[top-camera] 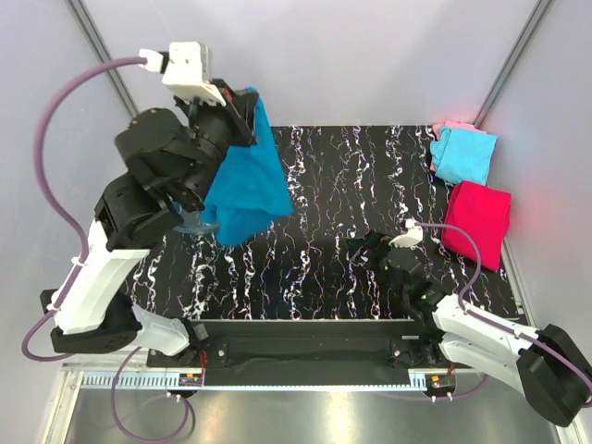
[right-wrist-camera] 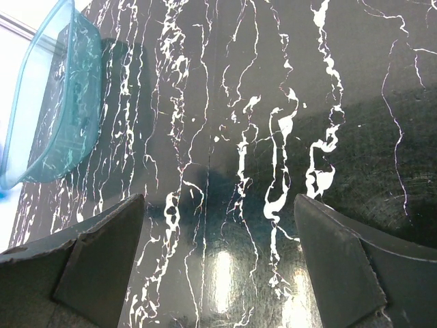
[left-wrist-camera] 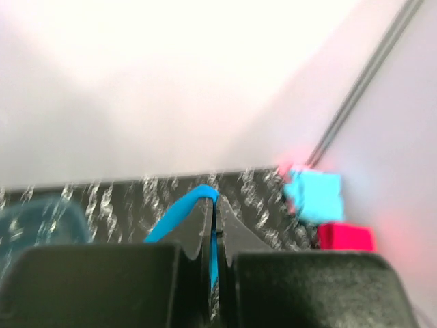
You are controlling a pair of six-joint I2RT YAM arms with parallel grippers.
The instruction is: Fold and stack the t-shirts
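Four shirts in play from the top view; the left gripper [top-camera: 242,109] sits high in the upper left of the frame, clamped on the top edge of the teal-blue t-shirt [top-camera: 248,180], which hangs bunched above the marbled table [top-camera: 351,185]; along the right edge lie the light cyan t-shirt [top-camera: 462,155], the pale pink t-shirt [top-camera: 450,126] peeking out behind it, and the magenta-red t-shirt [top-camera: 477,222] just below, all looking folded; the right gripper [top-camera: 375,250] is low at lower centre with nothing in it.

Left wrist view, blurred; the jaws are pressed together on a thin blue strip of cloth at lower centre; the teal tub [left-wrist-camera: 41,219] shows at lower left.

Right wrist view; both fingers are spread wide over bare table, with the tub at upper left.

Risks from here, as I judge them; the pinch is on a narrow edge, so a quick swing could slip the cloth free; lowered as bunched as it hangs, it may land crumpled or drape over the tub beneath; the right arm is well apart, so no second corner is held to spread it.
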